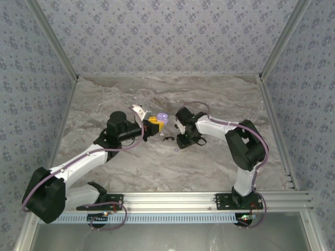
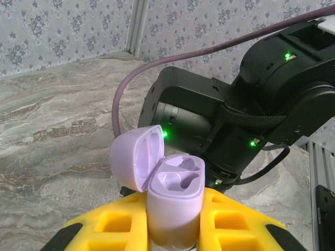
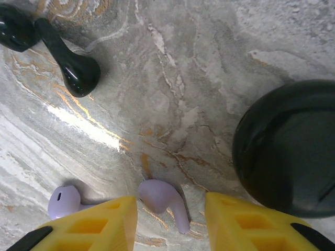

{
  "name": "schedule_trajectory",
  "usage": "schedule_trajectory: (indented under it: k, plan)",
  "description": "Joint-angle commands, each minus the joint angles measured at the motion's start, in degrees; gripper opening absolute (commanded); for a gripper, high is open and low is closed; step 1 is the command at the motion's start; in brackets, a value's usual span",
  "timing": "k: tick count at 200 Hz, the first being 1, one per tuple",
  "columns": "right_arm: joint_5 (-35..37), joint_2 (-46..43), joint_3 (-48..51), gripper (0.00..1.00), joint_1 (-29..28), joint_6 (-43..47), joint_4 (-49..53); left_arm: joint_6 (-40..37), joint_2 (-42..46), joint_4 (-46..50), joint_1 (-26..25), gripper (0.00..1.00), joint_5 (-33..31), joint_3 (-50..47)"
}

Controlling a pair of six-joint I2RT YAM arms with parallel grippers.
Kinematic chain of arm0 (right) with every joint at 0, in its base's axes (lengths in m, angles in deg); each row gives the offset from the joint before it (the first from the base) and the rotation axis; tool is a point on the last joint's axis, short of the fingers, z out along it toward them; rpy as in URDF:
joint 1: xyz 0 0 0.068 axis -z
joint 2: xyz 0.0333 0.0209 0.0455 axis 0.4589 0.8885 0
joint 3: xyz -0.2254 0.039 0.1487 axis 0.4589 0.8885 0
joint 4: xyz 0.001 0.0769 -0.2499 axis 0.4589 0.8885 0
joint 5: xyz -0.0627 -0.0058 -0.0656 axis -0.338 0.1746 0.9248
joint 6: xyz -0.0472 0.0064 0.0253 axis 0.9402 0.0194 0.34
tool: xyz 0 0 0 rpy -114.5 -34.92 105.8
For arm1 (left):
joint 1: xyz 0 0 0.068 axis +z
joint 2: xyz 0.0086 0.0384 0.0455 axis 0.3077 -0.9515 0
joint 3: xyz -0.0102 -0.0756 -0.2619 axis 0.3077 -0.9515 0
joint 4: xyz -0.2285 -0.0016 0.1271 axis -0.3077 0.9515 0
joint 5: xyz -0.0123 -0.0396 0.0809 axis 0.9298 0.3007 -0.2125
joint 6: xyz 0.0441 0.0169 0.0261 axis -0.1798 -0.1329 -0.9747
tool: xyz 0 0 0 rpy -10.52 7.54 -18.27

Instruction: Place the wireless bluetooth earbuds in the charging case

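Observation:
My left gripper (image 1: 153,125) is shut on the lilac charging case (image 2: 175,204), which it holds upright between its yellow fingers (image 2: 104,225). The case's lid (image 2: 137,162) is swung open and both cavities are empty. My right gripper (image 3: 170,209) is open and points down at the table. One lilac earbud (image 3: 162,201) lies on the marble between its yellow fingertips, touching neither. A second lilac earbud (image 3: 64,201) lies just left of the left finger (image 3: 89,227), partly hidden by it. In the top view the right gripper (image 1: 180,142) is close beside the case (image 1: 163,118).
Two black earbuds (image 3: 73,68) (image 3: 15,26) lie on the marble table (image 3: 209,78) beyond the right gripper, also seen as a black curved piece (image 1: 167,139). A black rounded object (image 3: 290,146) sits close to the right finger. The right arm's wrist (image 2: 251,104) looms just behind the case.

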Motion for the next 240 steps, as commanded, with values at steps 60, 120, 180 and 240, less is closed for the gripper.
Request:
schedule_trajectory:
  k: [60, 120, 180, 240]
  plan:
    - [2.7, 2.6, -1.3, 0.37, -1.8, -0.8, 1.0, -0.1, 1.3, -0.2, -0.3, 0.10, 0.1, 1.7]
    - [3.4, 3.3, -4.0, 0.35, -2.9, -0.6, 1.6, -0.1, 1.4, -0.1, -0.3, 0.10, 0.2, 1.9]
    - [4.5, 4.4, -4.8, 0.35, -3.0, -1.0, 2.1, -0.2, 1.4, 0.0, -0.3, 0.10, 0.2, 2.1]
    - [6.3, 6.0, -4.8, 0.35, -3.4, -1.0, 3.0, -0.1, 1.3, -0.4, -0.4, 0.10, 0.0, 1.7]
